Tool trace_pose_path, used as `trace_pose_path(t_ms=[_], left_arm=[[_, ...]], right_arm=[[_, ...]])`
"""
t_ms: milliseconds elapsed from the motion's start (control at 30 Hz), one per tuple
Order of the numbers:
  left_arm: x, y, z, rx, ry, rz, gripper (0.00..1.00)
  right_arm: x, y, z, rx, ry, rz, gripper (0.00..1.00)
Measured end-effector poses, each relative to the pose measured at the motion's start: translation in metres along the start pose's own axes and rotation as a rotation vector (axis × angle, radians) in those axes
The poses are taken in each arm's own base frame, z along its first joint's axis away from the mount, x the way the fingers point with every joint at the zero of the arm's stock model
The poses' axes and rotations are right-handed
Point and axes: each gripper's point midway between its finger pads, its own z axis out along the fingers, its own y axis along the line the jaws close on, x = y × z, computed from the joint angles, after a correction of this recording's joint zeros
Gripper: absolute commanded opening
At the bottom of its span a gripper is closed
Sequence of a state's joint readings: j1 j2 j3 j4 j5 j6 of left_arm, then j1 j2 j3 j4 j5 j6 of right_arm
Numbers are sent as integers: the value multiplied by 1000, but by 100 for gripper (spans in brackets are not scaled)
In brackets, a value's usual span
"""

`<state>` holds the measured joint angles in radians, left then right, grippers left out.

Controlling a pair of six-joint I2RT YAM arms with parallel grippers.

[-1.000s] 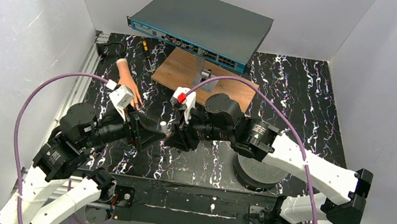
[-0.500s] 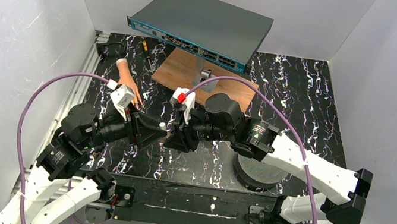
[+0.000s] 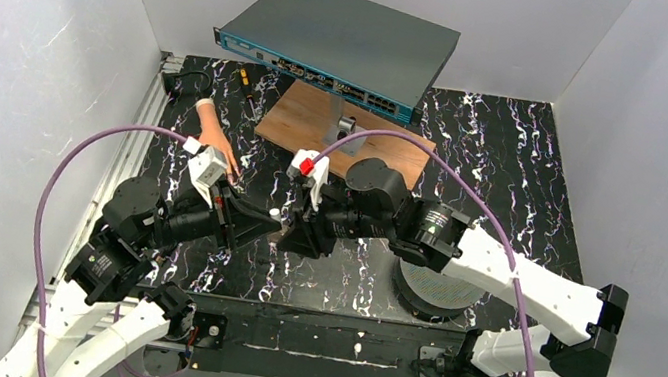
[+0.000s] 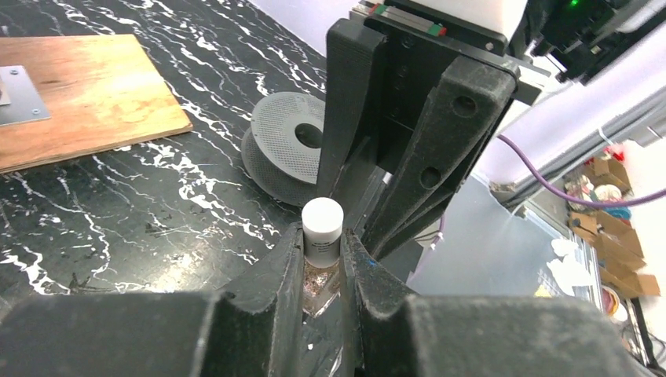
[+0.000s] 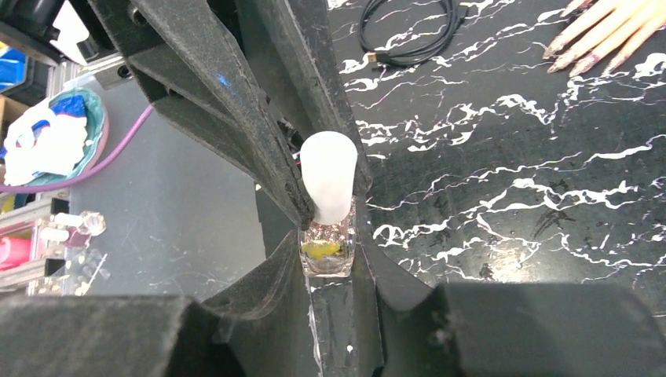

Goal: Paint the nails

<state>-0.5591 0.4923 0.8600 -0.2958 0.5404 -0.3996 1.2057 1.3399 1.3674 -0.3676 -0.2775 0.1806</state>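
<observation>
At the middle of the desk [image 3: 516,167], top view: the left gripper [image 3: 265,224] and right gripper [image 3: 291,232] met nose to nose around the small bottle [image 3: 276,212], a pale speck between them.
Change, top view: compared with the earlier frames, the left arm had crept toward the right gripper and its purple cable loop had swung. The right arm had hardly shifted, and the gap between the two grippers had closed.
Mannequin hand, top view: the mannequin hand [image 3: 216,143] lay where it had been, behind the left gripper and near the wooden board [image 3: 305,123], well apart from the bottle.
Left jaws, left wrist view: they were nearly closed, pressing on both sides of the bottle's white cap [image 4: 322,224]. The right gripper's fingers stood directly behind.
Right jaws, right wrist view: they had narrowed to the width of the glass body and clamped it. The left gripper's fingers flanked the cap above.
Nails, right wrist view: the nails [image 5: 565,49] showed at the far upper right, beside a coiled cable [image 5: 408,35], and neither arm touched them. Whether they carried any paint could not be told.
Meaning for the task: both grippers appeared to hold the one bottle, one on the glass and one at the cap, which looked like the set-up for unscrewing. The cap was on and no brush was out, so painting had seemingly not begun.
</observation>
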Motion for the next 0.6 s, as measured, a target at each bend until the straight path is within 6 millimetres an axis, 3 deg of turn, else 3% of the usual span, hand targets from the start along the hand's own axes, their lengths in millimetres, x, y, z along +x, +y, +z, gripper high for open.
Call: trace_pose_path(t_ms=[600], left_arm=[[13,-66,-17,419,63,102,0]], right_arm=[[10,62,-30,-348,-46,-128,1]])
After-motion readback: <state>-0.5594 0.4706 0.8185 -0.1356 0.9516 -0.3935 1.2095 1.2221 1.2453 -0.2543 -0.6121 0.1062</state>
